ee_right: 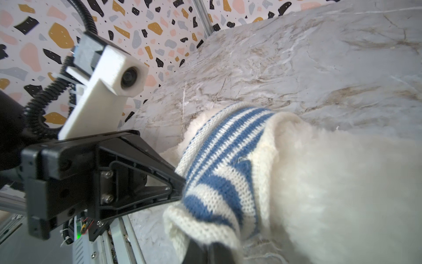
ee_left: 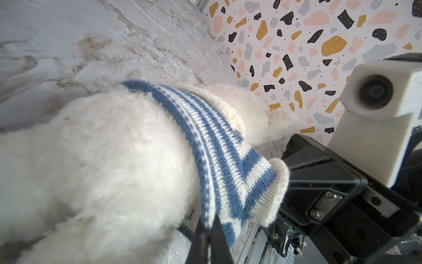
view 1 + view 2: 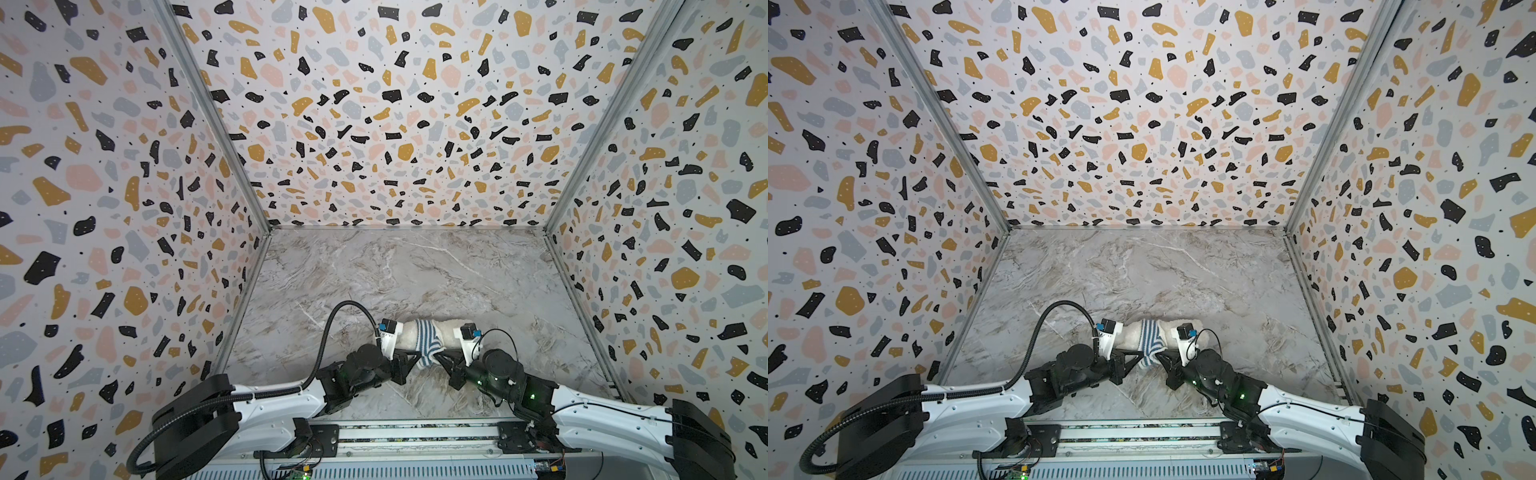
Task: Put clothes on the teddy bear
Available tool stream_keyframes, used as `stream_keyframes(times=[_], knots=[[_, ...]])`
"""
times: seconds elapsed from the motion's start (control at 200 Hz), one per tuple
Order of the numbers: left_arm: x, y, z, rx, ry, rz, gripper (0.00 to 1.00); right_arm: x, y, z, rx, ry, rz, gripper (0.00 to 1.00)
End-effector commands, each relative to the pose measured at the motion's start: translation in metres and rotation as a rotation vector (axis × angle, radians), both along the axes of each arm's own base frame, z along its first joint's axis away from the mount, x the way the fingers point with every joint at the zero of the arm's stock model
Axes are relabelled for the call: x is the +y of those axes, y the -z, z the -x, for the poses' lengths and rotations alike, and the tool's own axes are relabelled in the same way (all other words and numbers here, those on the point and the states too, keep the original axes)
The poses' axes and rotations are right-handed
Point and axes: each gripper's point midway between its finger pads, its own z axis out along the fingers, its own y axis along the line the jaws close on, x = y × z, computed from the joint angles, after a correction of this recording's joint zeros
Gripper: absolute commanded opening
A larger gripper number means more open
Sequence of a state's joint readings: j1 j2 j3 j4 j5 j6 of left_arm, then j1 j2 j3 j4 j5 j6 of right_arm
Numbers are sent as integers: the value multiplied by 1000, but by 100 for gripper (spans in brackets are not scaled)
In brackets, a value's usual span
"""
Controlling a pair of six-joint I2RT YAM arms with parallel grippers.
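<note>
The bear [image 3: 409, 332] [image 3: 1133, 332] lies on its side toward 6 o'clock on the surface [image 3: 415, 270] [image 3: 1142, 270], its length running from 9 to 3 o'clock. Which end is the head cannot be told from above. Its white fluffy body fills much of both wrist views [image 2: 102, 160] [image 1: 342, 182].

A blue-and-white striped shirt [image 3: 429, 340] [image 3: 1150, 338] is bunched as a band around the bear's middle, with bare fur showing on both sides of it. The band's lower part is drawn out to a point toward 6 o'clock, off the body. The knit stripes and a cream hem show close up [image 2: 219, 146] [image 1: 223, 160].

The left end effector [image 3: 417, 358] [image 3: 1139, 358] reaches in from 8 o'clock. Its jaws are closed on the striped fabric at that drawn-out point; the left wrist view shows cloth running down between the two dark fingers [image 2: 201, 242].

The right end effector [image 3: 440, 357] [image 3: 1160, 356] reaches in from 4 o'clock. Its jaws are pinched tight on the cream hem, seen at the fingers [image 1: 196, 253] in its own wrist view.

The two tips sit just beside each other, both at the 6 o'clock edge of the shirt.

Speckled walls [image 3: 374, 124] [image 3: 1121, 124] enclose the surface at 9, 12 and 3 o'clock.
</note>
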State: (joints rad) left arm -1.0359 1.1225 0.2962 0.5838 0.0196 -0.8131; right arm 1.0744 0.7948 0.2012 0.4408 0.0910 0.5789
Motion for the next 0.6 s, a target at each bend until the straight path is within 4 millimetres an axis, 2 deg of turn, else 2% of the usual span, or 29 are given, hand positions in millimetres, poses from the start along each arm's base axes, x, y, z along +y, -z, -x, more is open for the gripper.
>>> stream_keyframes(times=[0.0, 0.195, 0.3, 0.43, 0.591], knots=[[25, 22, -14, 25, -121, -80, 0, -4, -24, -1, -61, 17, -69, 0], [34, 32, -15, 17, -135, -113, 0, -9, -33, 3, -75, 11, -117, 0], [42, 41, -17, 24, -157, -147, 0, -11, -44, 6, -91, 3, -161, 0], [46, 44, -18, 16, -167, -155, 0, -13, -54, 10, -109, -12, -180, 0], [55, 58, -22, -3, -181, -259, 0, -12, -81, 24, -179, -85, -289, 0]])
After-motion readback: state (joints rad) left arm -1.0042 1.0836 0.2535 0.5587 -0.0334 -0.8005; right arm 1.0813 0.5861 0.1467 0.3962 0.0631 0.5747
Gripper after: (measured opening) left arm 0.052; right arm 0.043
